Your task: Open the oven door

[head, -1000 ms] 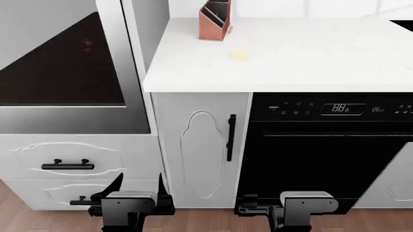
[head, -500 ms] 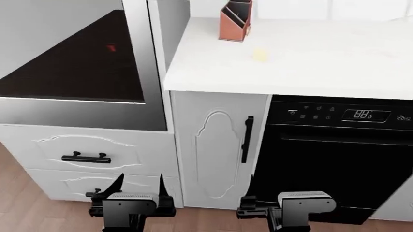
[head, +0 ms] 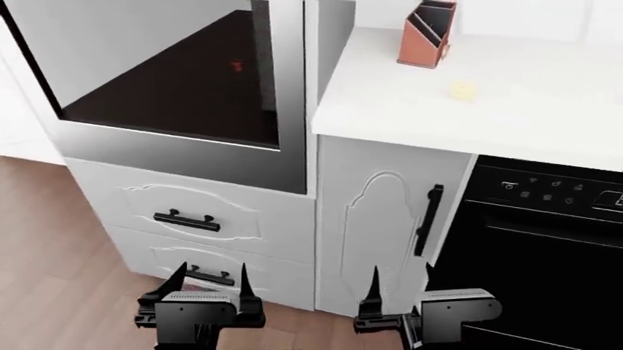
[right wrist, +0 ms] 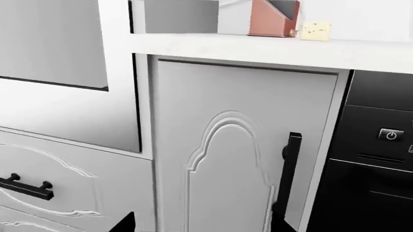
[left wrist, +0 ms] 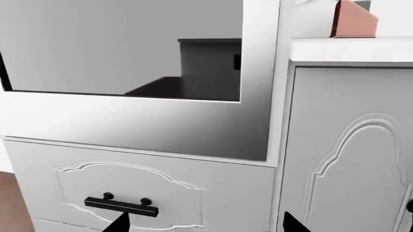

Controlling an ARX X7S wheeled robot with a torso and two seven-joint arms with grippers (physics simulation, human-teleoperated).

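Both sets of fingers stand spread and empty, the left gripper (head: 209, 281) low before the drawers and the right gripper (head: 401, 284) before the white cabinet door (head: 375, 233), well short of the oven door (head: 185, 87) up at the left. That glass-and-steel panel looks heavy, stiff and hinged; its bar handle, the natural hold, isn't in view. On the worktop (head: 545, 102), the orange holder (head: 425, 33) looks empty.

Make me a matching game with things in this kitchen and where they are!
Things:
1. oven door
2. brown organizer box
3. black dishwasher
4. upper drawer handle

Places:
A. on the white countertop
B. just below the oven
C. right of the white cabinet door
D. above the two drawers

Pairs: 1-D, 2-A, 3-C, 4-B
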